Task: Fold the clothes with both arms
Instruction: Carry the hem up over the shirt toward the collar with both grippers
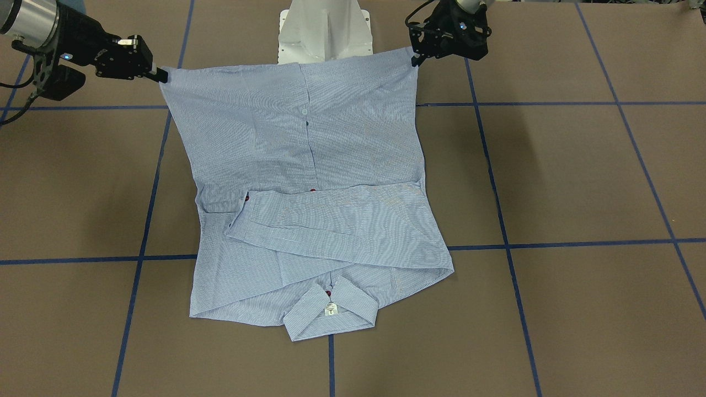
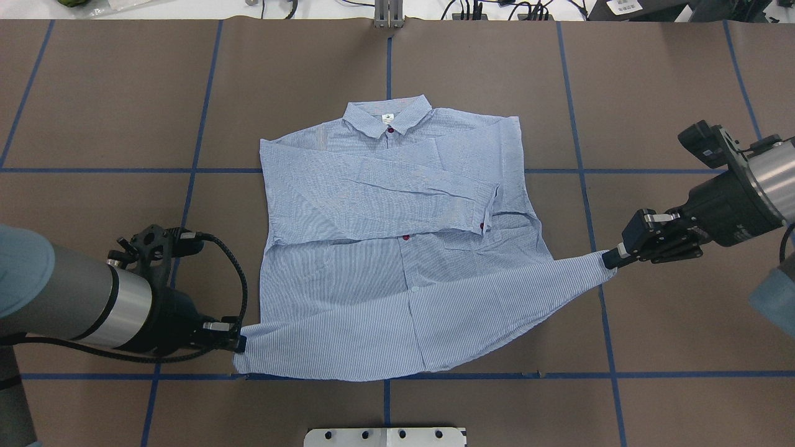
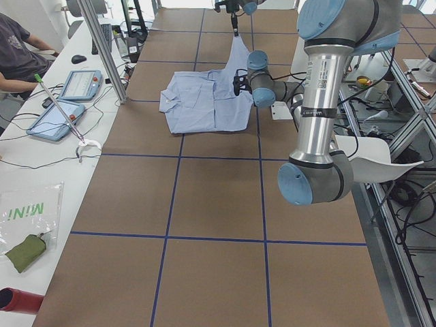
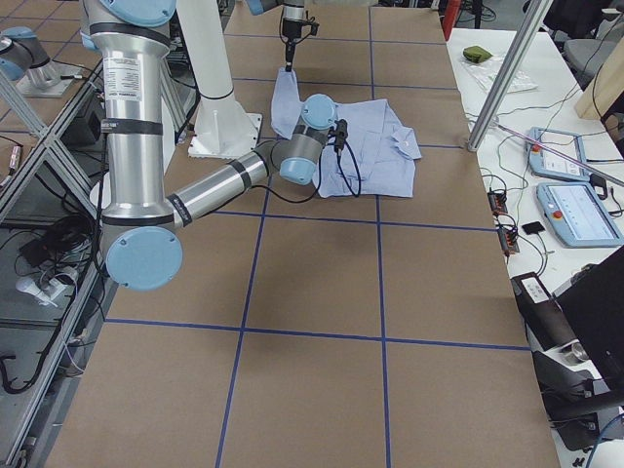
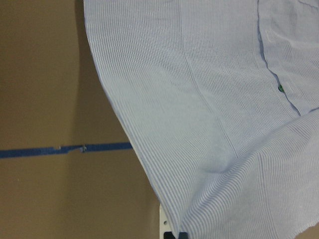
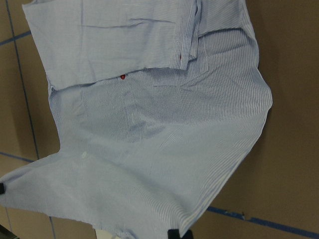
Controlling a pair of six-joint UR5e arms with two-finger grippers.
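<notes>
The clothes are one light blue striped shirt [image 2: 385, 248] lying front up on the brown table, collar [image 2: 388, 118] at the far side and both sleeves folded across the chest [image 1: 342, 220]. My left gripper [image 2: 239, 343] is shut on one hem corner on the robot's side. My right gripper [image 2: 612, 257] is shut on the other hem corner. The hem is stretched between them and lifted off the table, higher on the right. In the front view the left gripper [image 1: 416, 58] is at the top right and the right gripper [image 1: 161, 74] at the top left. Both wrist views show hanging shirt cloth [image 5: 209, 99] [image 6: 149, 124].
The white base pedestal [image 2: 385, 436] stands just behind the lifted hem. Blue tape lines [image 2: 590, 171] grid the table. In the left side view, a side bench holds tablets [image 3: 78, 85] by an aluminium post [image 3: 102, 48], and a person [image 3: 17, 51] sits there.
</notes>
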